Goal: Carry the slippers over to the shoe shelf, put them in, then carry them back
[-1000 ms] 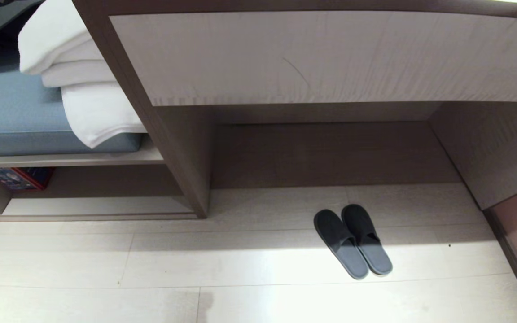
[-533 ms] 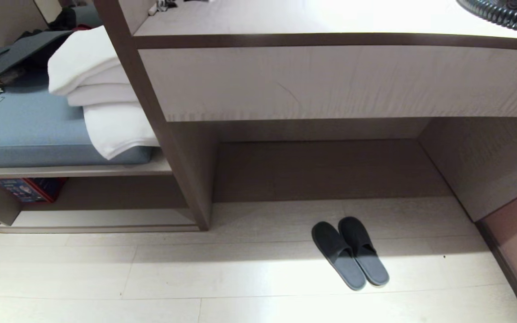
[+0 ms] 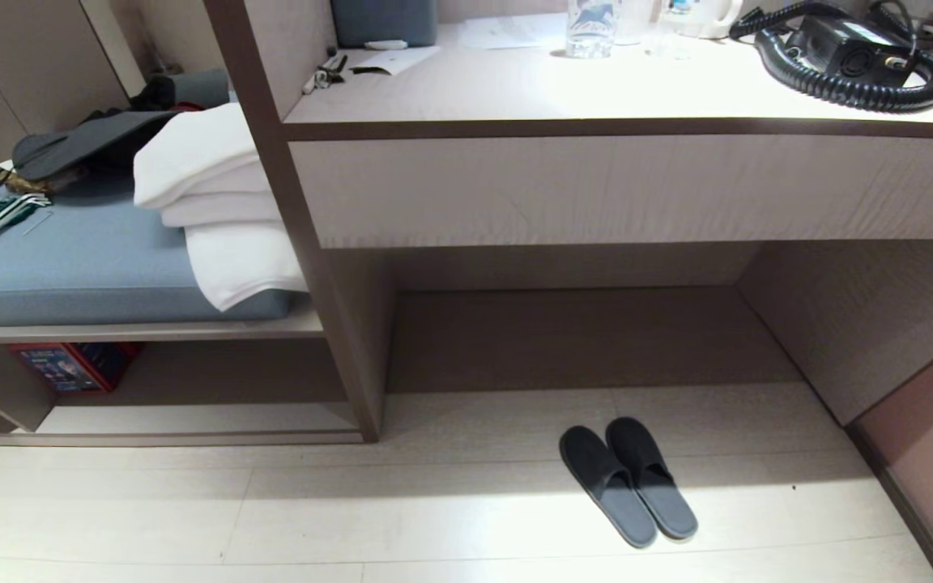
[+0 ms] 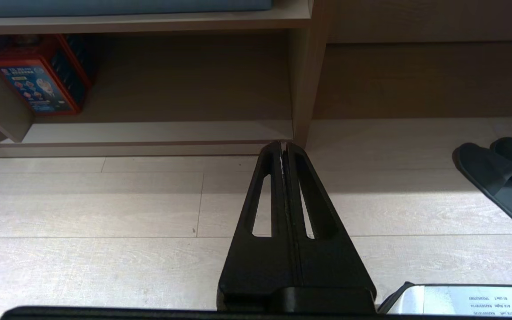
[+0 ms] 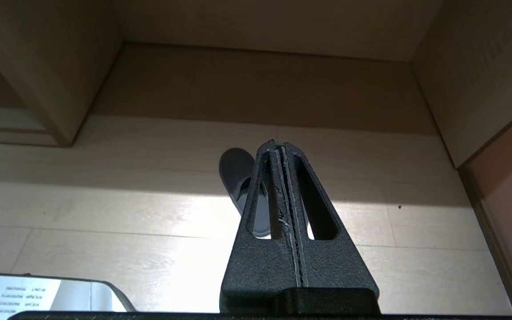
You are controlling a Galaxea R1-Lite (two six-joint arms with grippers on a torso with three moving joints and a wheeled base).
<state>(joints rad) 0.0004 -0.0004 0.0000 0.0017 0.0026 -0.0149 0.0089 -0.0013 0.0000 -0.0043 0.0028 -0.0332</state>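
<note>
The slippers (image 3: pixel 627 483) lie side by side on the pale floor (image 3: pixel 434 518) under the desk counter (image 3: pixel 596 89), right of the shoe shelf (image 3: pixel 191 417) holding a red box (image 3: pixel 70 366), while the left gripper (image 4: pixel 284 149) and right gripper (image 5: pixel 280 149) hang above the floor, fingers pressed together, empty.

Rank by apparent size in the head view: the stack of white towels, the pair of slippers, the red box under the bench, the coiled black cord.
1. Stack of white towels
2. Coiled black cord, though it lies farther off
3. Slippers
4. Red box, partly hidden by the shelf, so its rank is unsure
</note>
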